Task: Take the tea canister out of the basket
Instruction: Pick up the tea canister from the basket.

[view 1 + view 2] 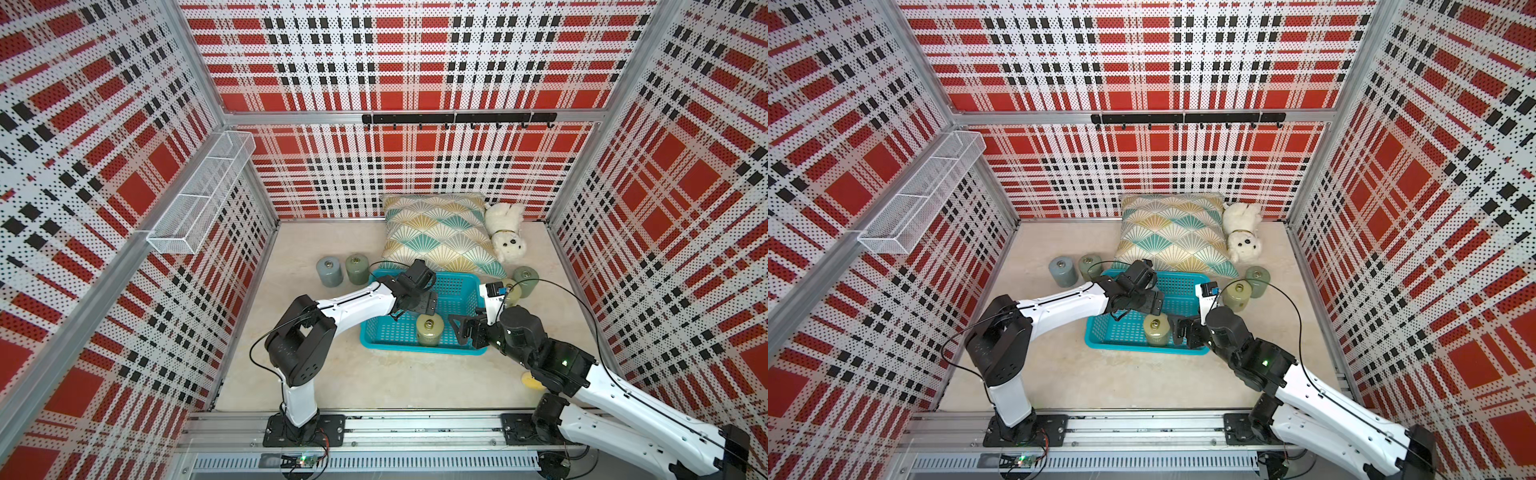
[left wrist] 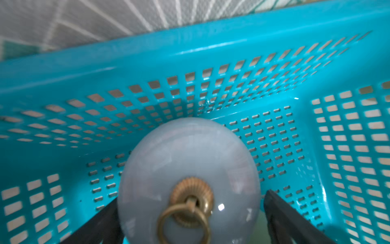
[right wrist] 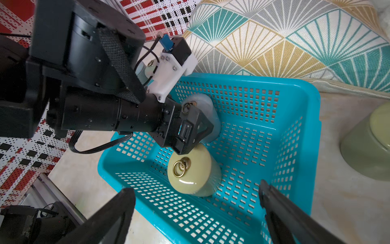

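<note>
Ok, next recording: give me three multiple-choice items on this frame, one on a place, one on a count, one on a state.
1. Where does the yellow-green canister stand? A in the basket; B on the pillow; C in the wire rack.
2. How many canisters stand on the table outside the basket? A two; B four; C six.
3. How is the right hand? A shut on a canister; B open and empty; C shut and empty.
1 A: the basket's turquoise walls surround it. 2 B: two stand by its left end, two by its right. 3 B: its fingers are spread wide, gripping nothing.
</note>
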You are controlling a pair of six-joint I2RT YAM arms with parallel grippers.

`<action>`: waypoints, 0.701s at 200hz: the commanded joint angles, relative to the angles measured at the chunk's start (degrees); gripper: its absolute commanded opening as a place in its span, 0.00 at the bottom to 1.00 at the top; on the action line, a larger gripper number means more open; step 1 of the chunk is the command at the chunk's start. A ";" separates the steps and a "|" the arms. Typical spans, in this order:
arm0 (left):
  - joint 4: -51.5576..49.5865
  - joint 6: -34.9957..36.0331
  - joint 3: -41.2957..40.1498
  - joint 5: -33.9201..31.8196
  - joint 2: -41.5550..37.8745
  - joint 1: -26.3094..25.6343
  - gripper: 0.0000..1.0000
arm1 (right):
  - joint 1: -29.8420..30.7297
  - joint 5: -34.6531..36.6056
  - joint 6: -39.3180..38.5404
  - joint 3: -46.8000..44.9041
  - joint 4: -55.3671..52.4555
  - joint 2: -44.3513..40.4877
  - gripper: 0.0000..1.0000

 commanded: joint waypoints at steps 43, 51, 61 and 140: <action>-0.03 -0.38 4.18 0.16 5.76 1.66 0.98 | -0.08 -0.23 0.29 -0.12 1.19 0.45 1.00; 0.03 -0.34 4.27 0.22 5.98 1.77 0.97 | -0.08 -0.27 0.09 -0.14 1.13 0.34 1.00; 0.06 -0.41 4.36 0.36 6.23 1.77 0.95 | -0.10 -0.23 0.04 -0.14 1.05 0.16 1.00; -0.83 -1.27 5.19 0.09 4.53 1.09 0.70 | -0.08 -2.07 -0.05 -0.12 2.05 1.52 1.00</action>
